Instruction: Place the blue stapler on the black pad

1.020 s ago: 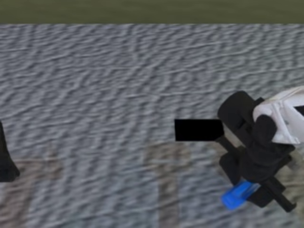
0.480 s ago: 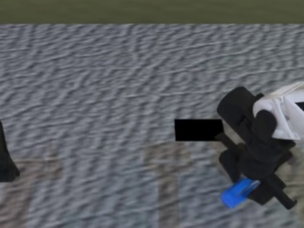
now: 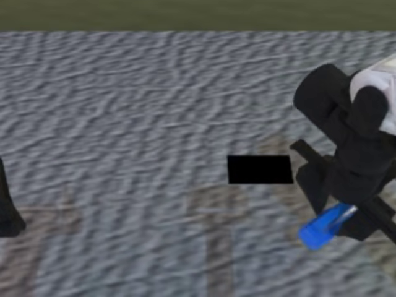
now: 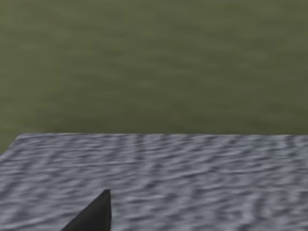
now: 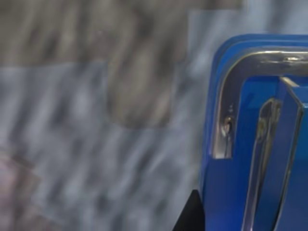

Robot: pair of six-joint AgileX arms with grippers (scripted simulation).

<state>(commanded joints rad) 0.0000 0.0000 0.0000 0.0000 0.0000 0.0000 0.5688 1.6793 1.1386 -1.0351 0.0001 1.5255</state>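
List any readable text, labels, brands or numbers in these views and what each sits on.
None readable in any view.
Blue stapler, held in the right hand: plain blue body and silvery strip, no lettering, even close up in the right wrist view.
Black pad: solid black, unmarked.
Table: only a wavy grey pattern.
Left hand: parked at the left edge, unmarked.

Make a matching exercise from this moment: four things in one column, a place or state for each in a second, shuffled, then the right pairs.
Column one:
1. blue stapler
2. black pad
3. left pincer
4. right pincer

Column two:
A. parked at the table's left edge
B. lying flat and bare on the table
C. held in a pincer, to the right of the pad
D. shut on the stapler

Pairs: 1-C, 2-B, 3-A, 4-D
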